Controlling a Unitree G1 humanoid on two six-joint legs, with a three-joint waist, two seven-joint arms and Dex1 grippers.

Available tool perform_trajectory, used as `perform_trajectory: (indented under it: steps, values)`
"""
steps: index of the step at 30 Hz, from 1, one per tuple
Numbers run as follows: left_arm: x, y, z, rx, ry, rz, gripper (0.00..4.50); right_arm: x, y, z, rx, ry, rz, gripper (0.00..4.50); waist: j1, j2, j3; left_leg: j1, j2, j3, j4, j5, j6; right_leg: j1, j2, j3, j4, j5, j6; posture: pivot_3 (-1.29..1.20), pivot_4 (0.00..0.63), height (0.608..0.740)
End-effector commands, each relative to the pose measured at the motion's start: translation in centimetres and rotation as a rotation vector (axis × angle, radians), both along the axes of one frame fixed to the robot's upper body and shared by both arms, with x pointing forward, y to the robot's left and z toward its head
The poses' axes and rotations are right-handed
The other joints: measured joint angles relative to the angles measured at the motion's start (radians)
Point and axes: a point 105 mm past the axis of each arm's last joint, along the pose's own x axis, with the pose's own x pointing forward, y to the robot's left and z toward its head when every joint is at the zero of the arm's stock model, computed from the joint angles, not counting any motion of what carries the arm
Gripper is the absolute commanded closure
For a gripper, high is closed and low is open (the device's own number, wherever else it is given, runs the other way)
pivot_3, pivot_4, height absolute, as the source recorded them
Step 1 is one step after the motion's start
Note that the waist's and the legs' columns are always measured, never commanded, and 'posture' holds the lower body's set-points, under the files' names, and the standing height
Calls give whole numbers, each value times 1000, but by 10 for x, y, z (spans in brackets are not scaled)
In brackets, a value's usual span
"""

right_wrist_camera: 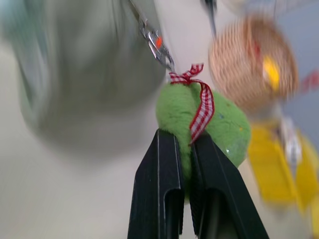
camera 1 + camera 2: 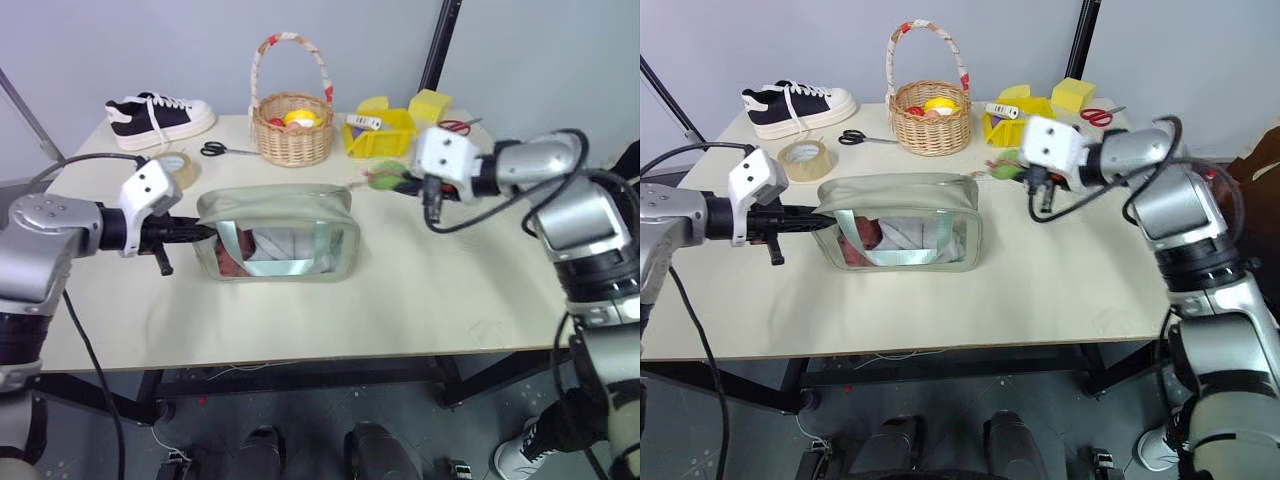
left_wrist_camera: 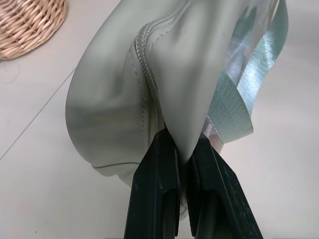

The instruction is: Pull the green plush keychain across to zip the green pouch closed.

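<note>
One green pouch (image 2: pixel 277 234) sits in the middle of the table (image 2: pixel 400 300), and the left gripper (image 3: pixel 184 164) has its two black fingers pinched tight on the pouch's left end. The right gripper (image 1: pixel 185 154) squeezes the one green plush keychain (image 1: pixel 199 122), which has a red checked ribbon (image 1: pixel 199 99) and sits just past the pouch's right end. At the back are one wicker basket (image 2: pixel 292 125), one black-and-white shoe (image 2: pixel 158 115), one tape roll (image 2: pixel 803 158), two pairs of scissors (image 2: pixel 225 150) and one yellow tray (image 2: pixel 385 130).

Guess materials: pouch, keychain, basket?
Green pouch: matte faux leather or coated fabric by its smooth creased skin, with a glossy clear plastic window.
Green plush keychain: fuzzy felt-like plush, with a gingham ribbon.
Basket: woven wicker, visible weave.
</note>
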Motion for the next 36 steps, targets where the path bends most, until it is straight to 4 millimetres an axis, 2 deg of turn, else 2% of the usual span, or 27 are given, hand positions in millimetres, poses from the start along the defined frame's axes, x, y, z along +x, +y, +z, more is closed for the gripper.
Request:
perform_trajectory:
  steps: [1,3,4,7,8,10,11,12,13,14,15,17,18,21,24,25,30,34,36]
  values:
    - [0,-1,10,4,-45,-12,4500,-2,-17,-37,-15,57,-74,4412,-1,1,-1,0,0,0,0,0,0,0,0,0,0,0,0,0,0,740]
    - [0,-1,10,0,-42,-13,4500,-11,-5,-69,26,136,-62,4412,-2,1,-4,0,0,0,0,0,0,0,0,0,0,0,0,0,0,740]
    - [0,-2,10,-2,-42,-13,4500,-14,0,-76,41,155,-57,4412,-3,2,-4,0,0,1,0,0,0,0,0,1,0,0,0,0,0,740]
    - [2,-4,7,-12,-38,-10,4500,-22,43,-124,185,277,-47,4412,-8,4,-8,3,1,1,0,0,0,1,1,1,1,0,0,0,0,740]
    - [2,-5,6,-14,-37,-11,4500,-24,55,-133,217,309,-44,4412,-10,4,-9,5,1,1,-1,0,0,3,1,1,1,0,0,0,0,740]
    - [2,-7,6,-15,-37,-12,4500,-22,67,-136,245,310,-48,4412,-9,4,-10,6,1,0,-1,0,0,5,1,1,1,0,0,0,0,740]
    - [2,-7,6,-15,-38,-12,4500,-21,70,-132,261,304,-49,4412,-8,4,-10,6,1,0,0,0,0,5,1,1,1,0,0,0,0,740]
    - [1,-7,7,-16,-40,-11,4500,-19,72,-125,288,296,-53,4412,-2,3,0,6,0,0,0,0,0,6,1,1,1,0,0,0,150,740]
    - [1,-7,8,-16,-40,-10,4500,-17,73,-120,308,293,-55,4412,2,3,21,8,0,0,0,-1,1,8,1,1,0,0,0,0,0,740]
    - [2,-6,9,-20,-45,-4,4500,-14,69,-111,323,279,-66,4412,4,4,29,18,1,1,0,-3,5,20,1,0,-2,0,0,0,0,740]
    - [2,-4,11,-23,-55,3,4500,-12,63,-103,332,271,-73,4122,5,6,30,17,1,0,-2,-3,6,19,2,0,-4,0,-1,0,0,740]
    - [2,0,14,-41,-52,17,3733,-12,46,-86,333,261,-75,3461,5,6,31,17,1,0,0,-3,6,19,2,0,-2,0,-1,0,0,740]
    - [1,3,16,-46,-48,18,3425,-13,37,-76,331,252,-78,2993,4,7,31,17,1,0,0,-3,6,19,2,0,-2,0,0,0,0,740]
    - [-2,12,28,-101,-32,34,1924,-20,15,-45,305,224,-61,1409,3,9,33,17,1,0,0,-3,6,18,2,0,-2,0,0,0,0,740]
    - [-3,23,44,-159,-22,57,396,-34,9,-13,308,227,0,0,2,10,33,17,1,0,0,-3,6,18,2,0,-1,0,0,0,0,740]
    - [-4,27,46,-165,-18,61,39,-38,10,-6,304,226,22,0,2,10,33,17,1,0,0,-3,6,18,2,0,-1,0,0,0,0,740]
    - [-8,48,54,-157,-24,112,39,-44,14,29,341,188,60,0,2,10,33,17,1,0,0,-3,6,18,2,1,-1,0,0,0,0,740]
    - [-7,62,64,-201,-57,186,39,-39,11,35,355,140,19,0,2,10,34,17,1,0,0,-3,6,18,2,1,-1,0,0,0,0,740]
    - [-7,72,67,-256,-74,256,39,-36,6,44,415,104,-26,0,3,11,34,17,1,0,0,-3,6,18,2,1,-1,0,0,0,0,740]
